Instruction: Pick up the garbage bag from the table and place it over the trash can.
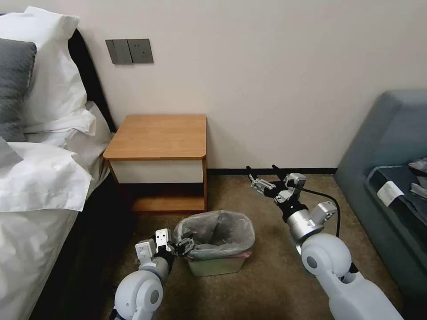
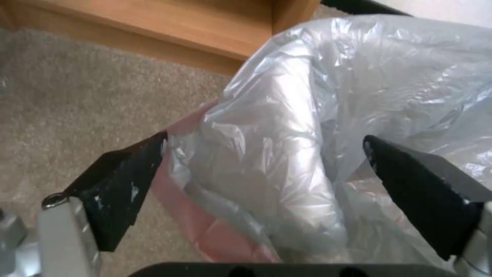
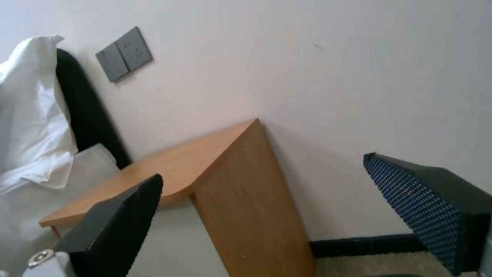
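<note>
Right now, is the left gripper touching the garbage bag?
Touching: in the left wrist view, one finger presses the garbage bag.

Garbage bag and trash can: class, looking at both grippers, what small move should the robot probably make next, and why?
Probably draw the left gripper back from the rim. Its jaws stand open around the garbage bag, which already drapes over the trash can, pink edge outside. The right gripper hangs open, away over the carpet, and the table top is bare.

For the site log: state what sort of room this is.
Most likely a hotel-style bedroom. A bed with white pillows stands beside a wooden nightstand, a grey sofa sits opposite on carpet, and a small trash can lined with a garbage bag stands on the floor.
</note>
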You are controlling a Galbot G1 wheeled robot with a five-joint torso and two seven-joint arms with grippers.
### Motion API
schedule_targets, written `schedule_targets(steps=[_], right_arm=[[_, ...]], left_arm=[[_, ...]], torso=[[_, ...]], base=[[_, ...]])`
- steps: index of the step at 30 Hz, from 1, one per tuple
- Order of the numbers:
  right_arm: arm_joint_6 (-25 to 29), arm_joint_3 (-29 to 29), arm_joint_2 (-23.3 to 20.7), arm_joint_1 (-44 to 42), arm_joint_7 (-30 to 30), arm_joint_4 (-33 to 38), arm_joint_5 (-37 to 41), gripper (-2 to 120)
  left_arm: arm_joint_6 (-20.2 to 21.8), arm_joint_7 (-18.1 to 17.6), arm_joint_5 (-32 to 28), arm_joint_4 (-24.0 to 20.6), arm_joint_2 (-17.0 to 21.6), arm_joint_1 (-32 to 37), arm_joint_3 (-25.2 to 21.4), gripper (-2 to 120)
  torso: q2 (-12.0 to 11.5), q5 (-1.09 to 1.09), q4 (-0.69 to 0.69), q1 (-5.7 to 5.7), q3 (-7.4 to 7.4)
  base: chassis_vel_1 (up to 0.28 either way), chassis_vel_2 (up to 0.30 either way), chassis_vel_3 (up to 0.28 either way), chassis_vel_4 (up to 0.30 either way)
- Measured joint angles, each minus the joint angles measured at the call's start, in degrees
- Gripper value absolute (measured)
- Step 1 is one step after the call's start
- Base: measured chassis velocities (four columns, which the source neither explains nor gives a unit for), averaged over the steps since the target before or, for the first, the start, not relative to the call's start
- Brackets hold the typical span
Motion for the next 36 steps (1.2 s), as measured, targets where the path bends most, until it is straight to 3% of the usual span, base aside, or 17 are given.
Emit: schedule_targets(steps=[6, 7, 9, 10, 12, 13, 14, 16, 24, 36], right_arm=[[0.1, 0.0, 1.0, -1.6, -0.2, 0.0, -1.7, 100], [0.1, 0.0, 1.0, -1.6, -0.2, 0.0, -1.7, 100], [0.8, 0.1, 2.5, -3.5, -0.3, 0.2, -4.2, 100], [0.8, 0.1, 2.5, -3.5, -0.3, 0.2, -4.2, 100], [2.4, 0.1, 4.8, -6.5, 0.2, 0.3, -8.5, 100], [2.4, 0.1, 4.8, -6.5, 0.2, 0.3, -8.5, 100], [3.9, 0.1, 6.5, -8.4, 0.4, 0.2, -12.1, 100], [7.8, 1.3, 9.9, -11.7, 0.3, -1.0, -20.7, 100], [12.5, 4.9, 12.4, -15.8, -1.2, -3.9, -25.6, 100], [12.7, 5.0, 12.3, -15.8, -1.4, -4.0, -25.4, 100]], left_arm=[[-10.2, 4.0, 8.8, 0.5, 1.1, 1.2, 0.0, 100], [-10.2, 4.0, 8.8, 0.5, 1.1, 1.2, 0.0, 100], [-16.1, 6.1, 14.1, 1.5, 1.4, 1.3, -0.2, 100], [-16.1, 6.1, 14.1, 1.5, 1.4, 1.3, -0.2, 100], [-25.7, 8.3, 21.1, 4.2, 1.4, 1.3, -0.8, 100], [-25.7, 8.3, 21.1, 4.2, 1.4, 1.3, -0.8, 100], [-32.1, 10.2, 25.4, 6.5, 1.3, 0.9, -1.5, 100], [-37.3, 12.1, 29.2, 9.0, 1.4, 0.5, -2.1, 100], [-41.9, 9.5, 30.3, 11.6, 1.0, 0.9, -2.3, 99], [-41.9, 9.0, 30.1, 11.7, 0.9, 0.9, -2.3, 99]], torso=[[0.0, 0.00, 0.00, 0.00, 0.00], [0.0, 0.00, 0.00, 0.00, 0.00], [0.0, 0.00, 0.01, 0.00, 0.00], [0.0, 0.00, 0.01, 0.00, 0.00], [0.0, 0.00, 0.01, 0.00, 0.00], [0.0, 0.00, 0.01, 0.00, 0.00], [0.0, 0.00, 0.00, 0.00, -0.01], [0.0, -0.01, -0.01, 0.00, -0.01], [0.0, 0.00, 0.00, 0.00, -0.01], [0.0, 0.00, 0.00, 0.00, -0.01]], base=[[0.000, 0.000, 0.000, 0.000], [0.000, 0.000, 0.000, 0.000], [0.000, 0.000, 0.000, 0.000], [0.000, 0.000, 0.000, 0.000], [0.000, 0.000, 0.000, 0.000], [0.000, 0.000, 0.000, 0.000], [0.000, 0.000, 0.000, 0.000], [0.000, 0.000, 0.000, 0.000], [0.000, 0.000, 0.000, 0.000], [0.000, 0.000, 0.000, 0.000]])
